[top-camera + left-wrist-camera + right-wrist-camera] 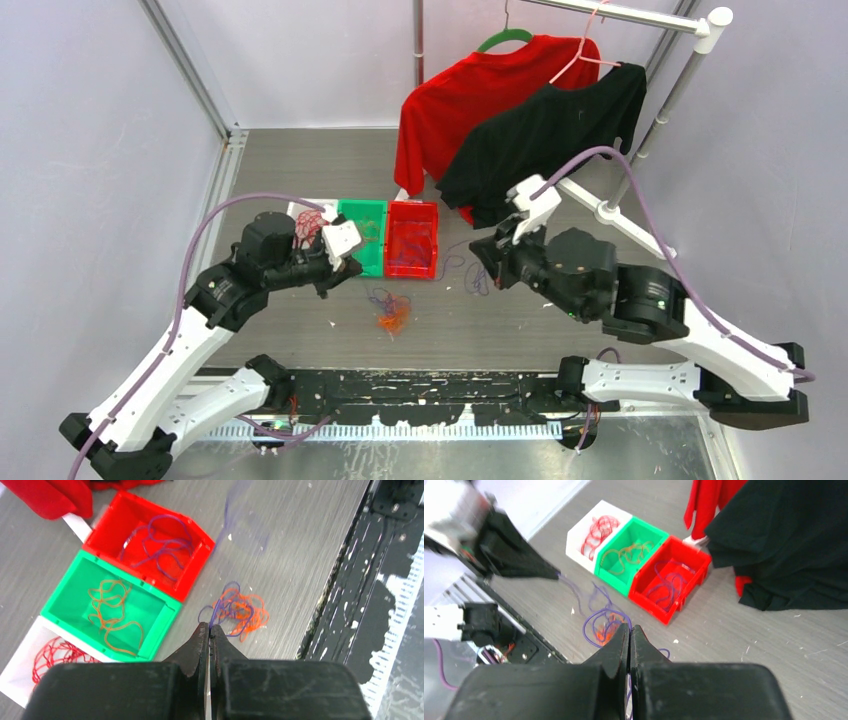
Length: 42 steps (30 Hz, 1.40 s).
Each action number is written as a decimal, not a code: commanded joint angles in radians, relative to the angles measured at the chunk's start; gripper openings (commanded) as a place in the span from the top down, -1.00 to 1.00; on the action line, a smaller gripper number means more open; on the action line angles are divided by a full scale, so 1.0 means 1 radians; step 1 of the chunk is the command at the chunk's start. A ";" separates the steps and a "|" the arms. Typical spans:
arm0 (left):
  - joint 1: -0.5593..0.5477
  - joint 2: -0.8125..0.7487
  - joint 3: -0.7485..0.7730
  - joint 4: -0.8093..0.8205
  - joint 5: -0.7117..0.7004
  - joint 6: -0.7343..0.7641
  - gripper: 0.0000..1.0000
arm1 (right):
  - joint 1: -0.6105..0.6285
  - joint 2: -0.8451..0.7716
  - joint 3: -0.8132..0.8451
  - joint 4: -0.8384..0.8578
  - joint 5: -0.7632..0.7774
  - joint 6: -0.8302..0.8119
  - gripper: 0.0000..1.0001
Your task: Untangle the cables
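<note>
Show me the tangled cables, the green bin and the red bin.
tangled cables (239, 612), left wrist view, pile's middle.
green bin (72, 600), left wrist view, bare floor.
red bin (107, 535), left wrist view, bare floor.

Cables (392, 316) lie tangled near the red bin (410, 272).

1 loose tangle (239, 611) of orange and purple cables lies on the table just in front of the green bin (167, 617), and it's a knotted little heap. A purple strand (215, 616) runs up from it to the closed tips of the left gripper (210, 627). Inside the green bin, orange cables (111, 615) lie in loops. Purple ones (160, 545) curl in the red bin (195, 575) touching 1 side, and red ones (57, 655) fill the white bin (20, 672) on the other.
</note>
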 commanded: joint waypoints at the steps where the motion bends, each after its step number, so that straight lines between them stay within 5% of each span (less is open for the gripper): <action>1: -0.003 -0.050 -0.056 -0.029 -0.024 0.076 1.00 | -0.003 -0.060 0.115 0.034 0.112 -0.052 0.99; 10: -0.003 -0.068 -0.095 -0.057 -0.014 0.114 1.00 | -0.004 -0.069 0.120 0.082 0.117 -0.061 0.98; 21: -0.003 -0.090 -0.008 -0.142 0.138 0.118 1.00 | -0.018 0.125 0.072 0.242 0.166 -0.107 0.98; 32: -0.002 -0.105 0.074 -0.182 0.227 0.096 1.00 | -0.285 0.402 0.112 0.365 -0.060 -0.039 0.98; 42: -0.002 -0.089 0.098 -0.173 0.254 0.095 1.00 | -0.357 0.601 0.153 0.408 -0.122 -0.006 0.99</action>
